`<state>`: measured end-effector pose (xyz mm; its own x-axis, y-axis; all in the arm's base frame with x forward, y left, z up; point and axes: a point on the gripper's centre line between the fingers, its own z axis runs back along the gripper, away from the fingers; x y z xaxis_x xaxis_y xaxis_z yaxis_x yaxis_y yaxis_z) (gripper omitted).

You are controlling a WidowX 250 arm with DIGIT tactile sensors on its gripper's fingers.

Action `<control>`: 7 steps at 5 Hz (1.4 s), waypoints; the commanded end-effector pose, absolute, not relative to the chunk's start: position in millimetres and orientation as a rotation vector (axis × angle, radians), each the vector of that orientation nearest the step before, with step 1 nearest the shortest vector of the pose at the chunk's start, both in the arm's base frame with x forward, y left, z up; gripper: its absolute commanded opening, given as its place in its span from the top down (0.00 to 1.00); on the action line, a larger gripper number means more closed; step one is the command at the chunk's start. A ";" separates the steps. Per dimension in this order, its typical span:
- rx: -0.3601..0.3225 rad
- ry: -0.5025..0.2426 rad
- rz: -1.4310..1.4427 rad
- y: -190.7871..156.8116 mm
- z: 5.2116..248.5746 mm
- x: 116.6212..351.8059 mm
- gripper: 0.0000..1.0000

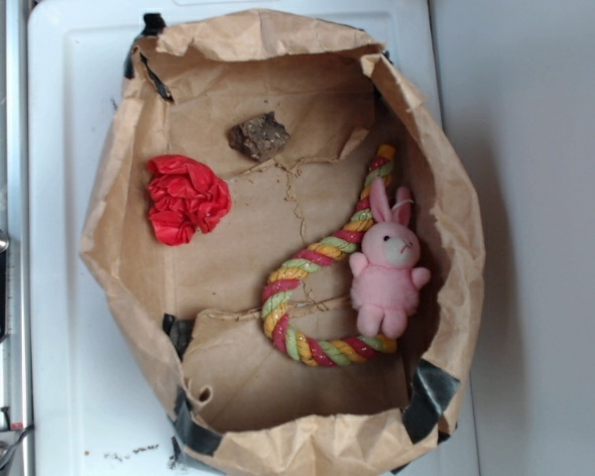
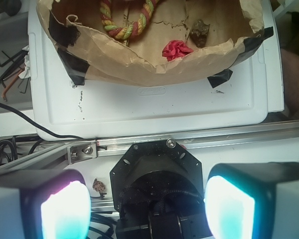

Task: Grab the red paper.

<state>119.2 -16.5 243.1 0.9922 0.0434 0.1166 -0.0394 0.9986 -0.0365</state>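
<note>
The red paper (image 1: pixel 186 198) is a bright, wrinkly wad lying on the left side of the floor of an open brown paper bag (image 1: pixel 107 233). The wrist view shows the red paper (image 2: pixel 176 50) far off, just behind the bag's near wall (image 2: pixel 154 69). My gripper (image 2: pixel 147 209) is open with nothing between its fingers. Its two glowing pads (image 2: pixel 65 211) stand wide apart at the bottom of that view, above the robot's black base (image 2: pixel 157 169), well short of the bag. The gripper itself does not show in the exterior view.
Also in the bag are a small brown rough lump (image 1: pixel 259 136), a red, yellow and green twisted rope (image 1: pixel 312 297) and a pink bunny (image 1: pixel 388 278). The bag stands on a white board (image 1: pixel 59 297). A metal rail (image 2: pixel 199 139) and cables (image 2: pixel 20 119) lie by the base.
</note>
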 end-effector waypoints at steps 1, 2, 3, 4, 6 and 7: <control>-0.034 -0.118 0.041 -16.5 243.1 119.2 0.00; -0.009 -0.153 0.067 -9.9 249.2 118.6 0.00; 0.010 -0.185 0.083 1.9 216.3 168.3 0.00; 0.017 -0.181 0.077 9.3 207.9 218.2 0.00; 0.043 -0.183 0.086 31.1 196.9 275.8 0.00; 0.026 -0.193 -0.018 36.7 185.2 269.6 0.00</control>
